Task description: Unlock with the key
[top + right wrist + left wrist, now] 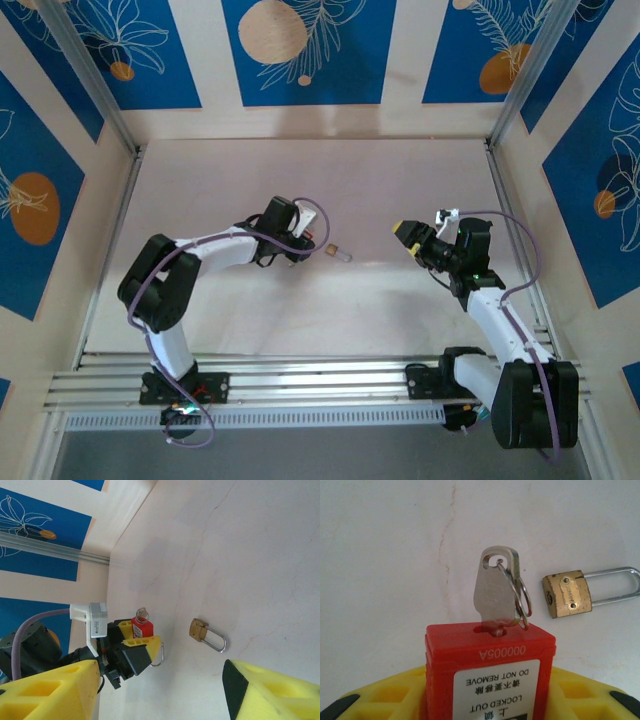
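Pale table (400, 180) with faint cracks, walled by blue-and-cream panels, is what I have under both arms. My left claw (136, 636) is clamped on a red padlock (490, 650), one yellow pad pressed to each side of its body. From the left wrist camera I see just the top of that body and a white label reading upside down. The lower part is cut off by the frame edge, so I cannot make out its shackle there.

Out of the keyhole on the top face stands the key (495, 597), silvery and flat, upright, its blade buried in the red padlock. A wire ring (522, 600) runs through the hole in its head. Something silvery sits right behind the head, and I cannot tell if it is a second key.

Further out, to the right on the table, lies the brass padlock (567, 595), flat on its side, steel shackle pointing away from the red one, well clear of the left claw.

My right claw (160, 680) hangs apart from all this, its fingers spread wide with nothing between them. Both yellow fingers (50, 690) are cropped by the lower frame edge. From overhead the key is too small to pick out.
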Motion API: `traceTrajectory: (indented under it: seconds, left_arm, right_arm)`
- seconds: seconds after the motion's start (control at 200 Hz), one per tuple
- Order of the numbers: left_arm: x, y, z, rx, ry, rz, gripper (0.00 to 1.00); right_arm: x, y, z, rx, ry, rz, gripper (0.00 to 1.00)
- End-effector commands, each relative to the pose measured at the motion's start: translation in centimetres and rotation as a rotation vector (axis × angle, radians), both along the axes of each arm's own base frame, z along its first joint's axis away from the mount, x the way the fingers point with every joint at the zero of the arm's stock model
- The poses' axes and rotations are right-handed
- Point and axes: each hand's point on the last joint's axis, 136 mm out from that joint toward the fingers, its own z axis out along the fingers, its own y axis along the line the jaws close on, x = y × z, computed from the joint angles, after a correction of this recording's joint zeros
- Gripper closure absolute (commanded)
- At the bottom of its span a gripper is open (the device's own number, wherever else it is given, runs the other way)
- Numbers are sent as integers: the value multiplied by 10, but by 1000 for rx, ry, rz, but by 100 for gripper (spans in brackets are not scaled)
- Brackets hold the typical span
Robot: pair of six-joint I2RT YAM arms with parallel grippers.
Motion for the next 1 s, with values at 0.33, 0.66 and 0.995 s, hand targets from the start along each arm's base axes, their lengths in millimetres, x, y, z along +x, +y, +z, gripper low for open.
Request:
traceTrajectory:
  seconds: [0.33, 0.66, 0.995]
  left_arm:
    - [9, -3, -10, -43, 28, 33, 55]
    - [20, 9, -15, 6, 40, 42, 54]
    - [25, 18, -32, 79, 80, 65, 54]
  right_arm:
    - [-2, 4, 0, -12, -9, 28, 33]
    - [-2, 5, 0, -14, -4, 32, 33]
    - [1, 7, -3, -21, 4, 44, 33]
